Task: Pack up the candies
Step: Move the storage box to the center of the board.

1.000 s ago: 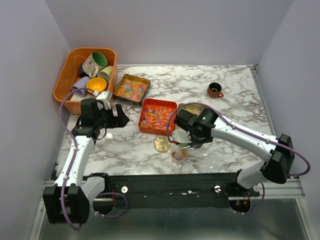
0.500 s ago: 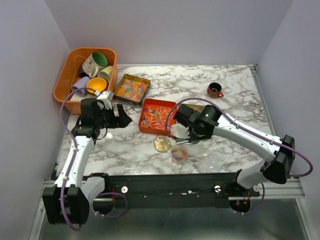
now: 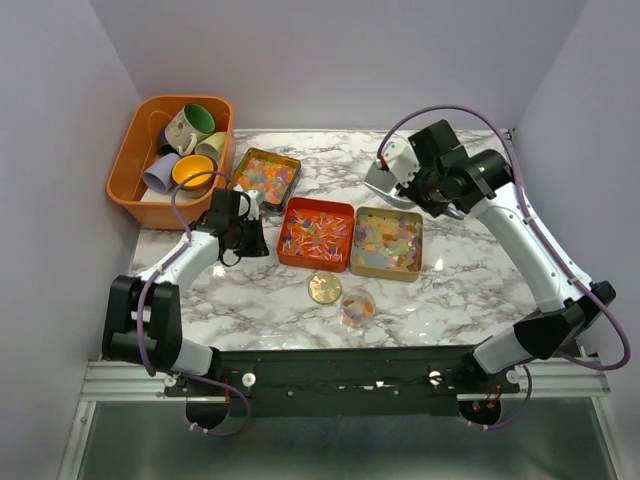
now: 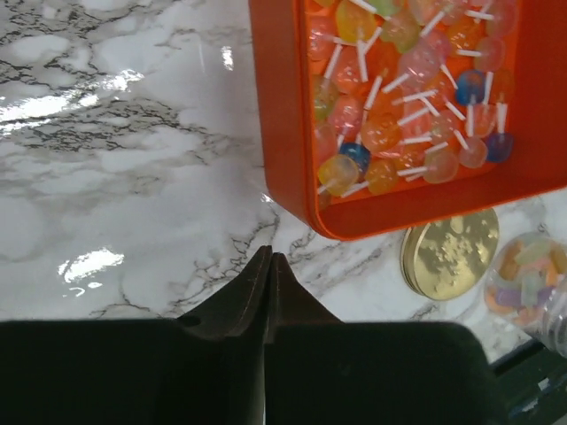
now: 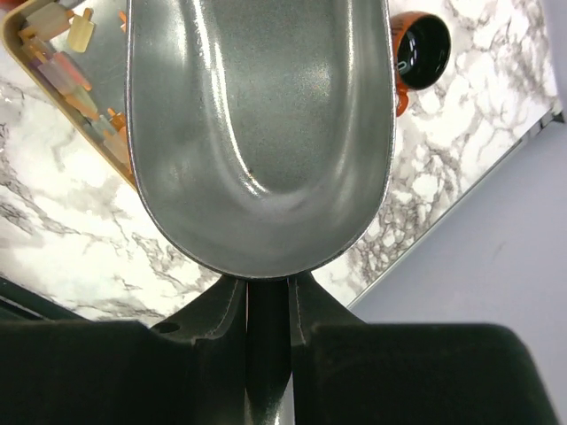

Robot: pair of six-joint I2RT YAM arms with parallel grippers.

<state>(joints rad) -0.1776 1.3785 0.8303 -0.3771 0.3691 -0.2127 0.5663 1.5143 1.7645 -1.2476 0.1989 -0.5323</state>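
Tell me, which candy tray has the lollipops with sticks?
The orange tray, between the dark tray and the gold tray; only its sweets have white sticks.

Three trays (image 3: 312, 265) of candies (image 3: 385, 240); one bin (image 3: 125, 165) with five mugs (image 3: 192, 170); one small brown cup (image 5: 421, 49); one gold disc (image 3: 323, 289); one clear jar (image 3: 357, 307); one scoop (image 5: 261, 133).

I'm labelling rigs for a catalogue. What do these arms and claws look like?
The left arm and right arm have white tubular links between chunky black joints, each trailed by a thin purple cable. The left claw and right claw are matte black, with tapered fingers.
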